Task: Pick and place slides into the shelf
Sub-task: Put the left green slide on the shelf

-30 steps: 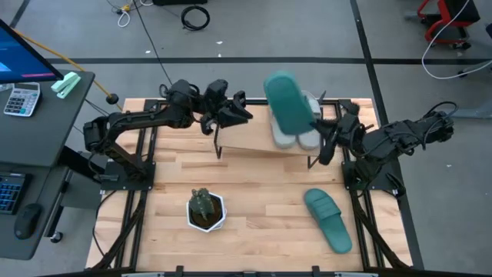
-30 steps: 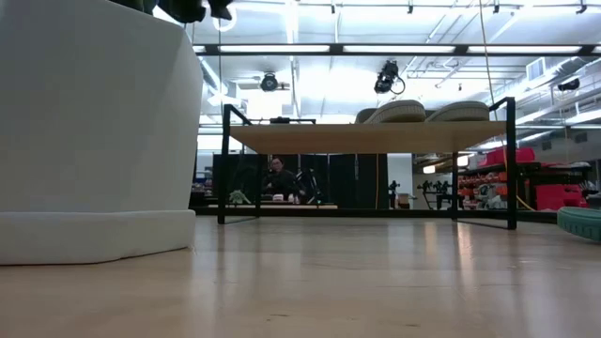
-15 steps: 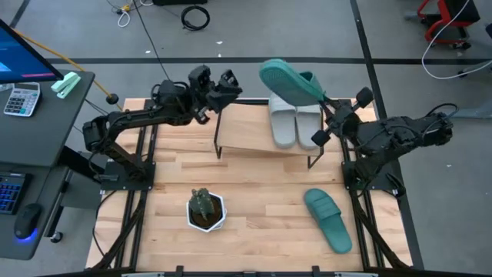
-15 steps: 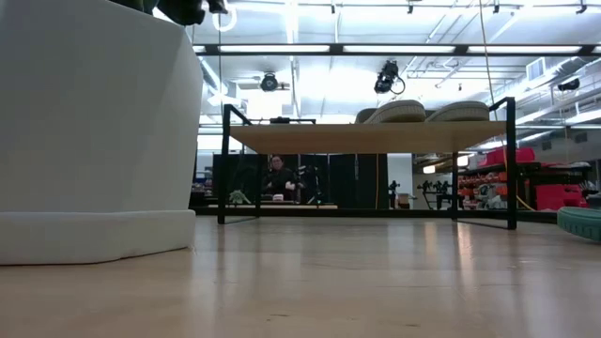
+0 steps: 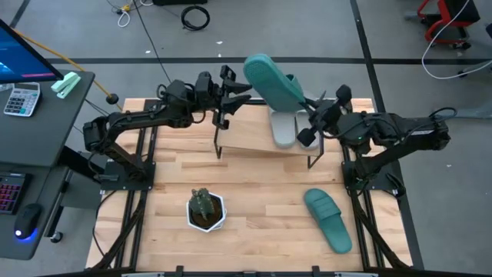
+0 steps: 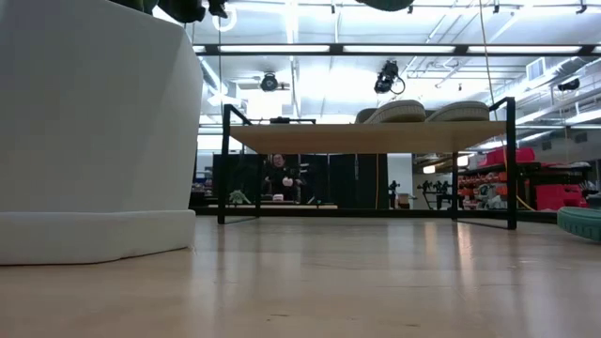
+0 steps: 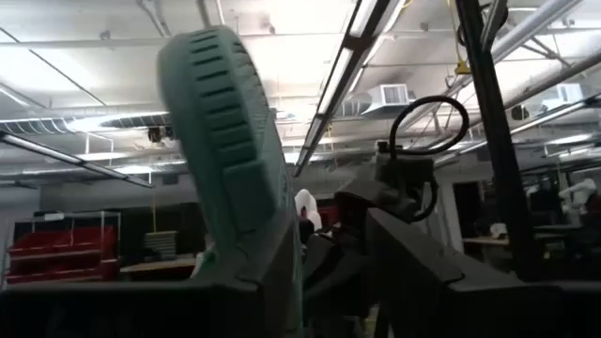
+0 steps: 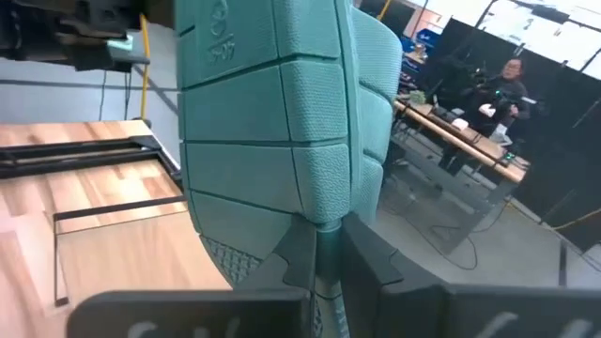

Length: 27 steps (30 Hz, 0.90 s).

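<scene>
Right pincer (image 5: 306, 115) clenched on a teal slide (image 5: 270, 81), gripped at its edge per right wrist view (image 8: 282, 141); slide held tilted, sole up, above the shelf (image 5: 246, 135), over the back edge near the grey-white pair (image 5: 286, 127). Left pincer (image 5: 228, 98) poised w/ fingers spread just beside the lifted slide's heel end, over the shelf's left-rear corner; nothing held. Grey-white pair already set on the shelf's right half, seen on the plank in low view (image 6: 423, 112). Second teal slide (image 5: 328, 219) lies on the table (image 5: 261, 200), front right, well apart from the shelf. Potted plant (image 5: 205, 209) at front centre, untouched. Step judged: 3rd slide in transit, approx. halfway thru task. Next move judged to need: slide turned strap-up, lowered onto bare plank left of the grey pair w/o knocking them; poss. a hand-over to the left pincer, not certain. Risk: edge grip may slip during rotation. Writing: embossed mark on the sole in right wrist view, not legible; no brand readable elsewhere.
</scene>
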### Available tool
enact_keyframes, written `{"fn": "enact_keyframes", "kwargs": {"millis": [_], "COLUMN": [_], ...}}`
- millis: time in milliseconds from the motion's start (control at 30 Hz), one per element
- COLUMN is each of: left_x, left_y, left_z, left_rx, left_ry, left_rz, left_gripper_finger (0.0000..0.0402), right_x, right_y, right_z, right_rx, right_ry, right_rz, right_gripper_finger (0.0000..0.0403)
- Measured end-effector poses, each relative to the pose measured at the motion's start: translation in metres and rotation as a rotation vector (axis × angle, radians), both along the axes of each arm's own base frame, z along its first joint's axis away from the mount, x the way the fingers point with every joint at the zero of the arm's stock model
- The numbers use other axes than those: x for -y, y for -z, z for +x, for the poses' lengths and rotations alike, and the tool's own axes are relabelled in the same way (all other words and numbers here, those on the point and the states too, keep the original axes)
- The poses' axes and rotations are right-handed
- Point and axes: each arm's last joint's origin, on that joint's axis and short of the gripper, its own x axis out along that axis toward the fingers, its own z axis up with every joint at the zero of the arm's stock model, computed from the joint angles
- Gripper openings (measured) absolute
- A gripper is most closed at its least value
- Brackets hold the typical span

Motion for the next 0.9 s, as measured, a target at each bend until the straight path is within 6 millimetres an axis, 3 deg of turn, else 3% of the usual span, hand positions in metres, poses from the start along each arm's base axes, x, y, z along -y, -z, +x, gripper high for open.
{"fn": "enact_keyframes", "kwargs": {"millis": [367,667,900], "left_x": [-0.024,-0.028,-0.028], "left_y": [0.001,0.000,0.000], "left_z": [-0.009,-0.011,-0.011], "left_rx": [-0.014,-0.011,-0.015], "left_ry": [-0.040,-0.015,0.017], "left_rz": [-0.067,-0.119,-0.161], "left_gripper_finger": [0.0274,0.0274,0.0281], "right_x": [-0.001,0.005,0.017], "right_y": [0.000,0.001,0.008], "right_z": [0.001,0.002,0.015], "right_rx": [0.033,0.053,0.020], "right_ry": [-0.009,-0.003,-0.013], "right_rz": [0.037,0.068,0.096], "right_gripper_finger": [0.0027,0.0027,0.0025]}}
